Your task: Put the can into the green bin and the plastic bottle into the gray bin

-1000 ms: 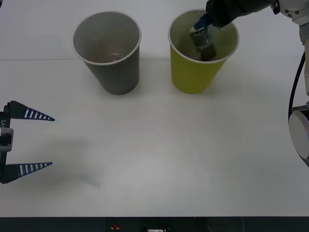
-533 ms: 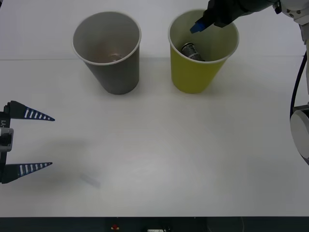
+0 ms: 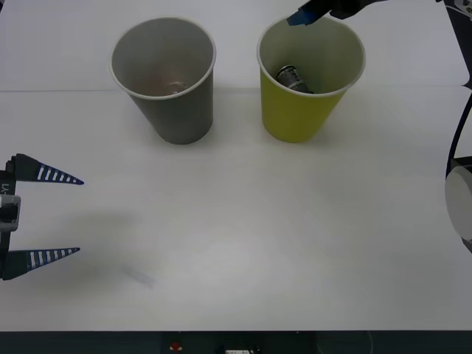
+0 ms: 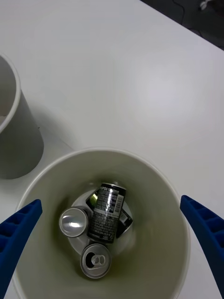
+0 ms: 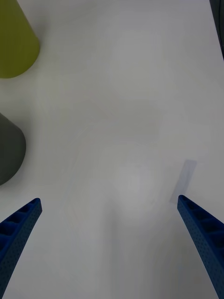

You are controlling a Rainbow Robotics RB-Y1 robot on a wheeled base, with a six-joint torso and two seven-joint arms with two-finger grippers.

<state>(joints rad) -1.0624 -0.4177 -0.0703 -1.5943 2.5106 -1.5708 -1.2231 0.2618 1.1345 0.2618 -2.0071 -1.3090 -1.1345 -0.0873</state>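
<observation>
The green bin [image 3: 299, 110] stands at the back right of the table. Inside it lie four cans: a dark-labelled can [image 4: 106, 218] on its side, another under it, a silver can [image 4: 73, 222] and one showing its pull-tab top [image 4: 95, 260]. One can [image 3: 293, 77] also shows in the front view. My right gripper [image 4: 111, 201] hangs open above the bin's mouth, its blue fingertip [image 3: 302, 16] over the far rim. The gray bin [image 3: 173, 110] stands to the left of the green one, with a faint pale shape at its bottom. The plastic bottle is hidden. My left gripper [image 3: 66, 215] rests open at the table's left edge.
A small clear strip [image 3: 139, 275] lies on the white table [image 3: 280, 236] near the front left, also seen as a strip [image 5: 184, 180] from the left wrist. The right arm's cable and joint [image 3: 459, 199] stand along the right edge.
My right gripper let go of the can inside the green bin and rose up and back out of it. The can now lies in the bin. The left arm stayed still.
</observation>
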